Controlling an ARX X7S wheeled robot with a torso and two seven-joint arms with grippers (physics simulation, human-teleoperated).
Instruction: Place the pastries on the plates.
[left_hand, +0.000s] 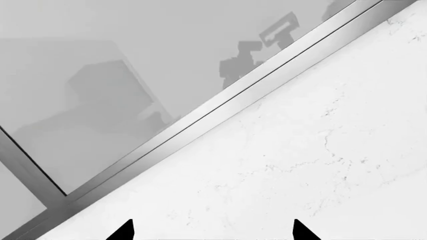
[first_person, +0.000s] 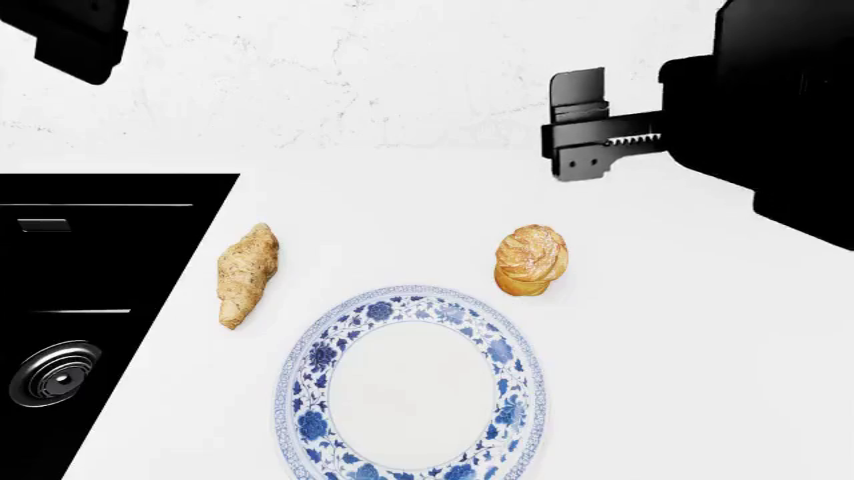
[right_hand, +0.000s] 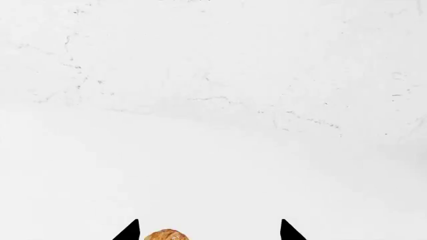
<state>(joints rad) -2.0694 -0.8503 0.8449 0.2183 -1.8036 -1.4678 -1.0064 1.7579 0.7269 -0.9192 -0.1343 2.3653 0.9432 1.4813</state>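
Right gripper (first_person: 577, 125) open wide, holding nothing, raised above the white surface (first_person: 667, 330) behind the puff (first_person: 531, 260). In the right wrist view the puff (right_hand: 166, 234) peeks between its tips. Left gripper (left_hand: 212, 231) also spread and empty, off toward a metal-framed panel (left_hand: 220, 107).

Puff and croissant (first_person: 247, 273) both lie on the surface, just beyond the blue-rimmed plate (first_person: 304, 400), which is bare. Grey plate not in view.

Step, as judged: approach to the puff. Next: lower over it, close.
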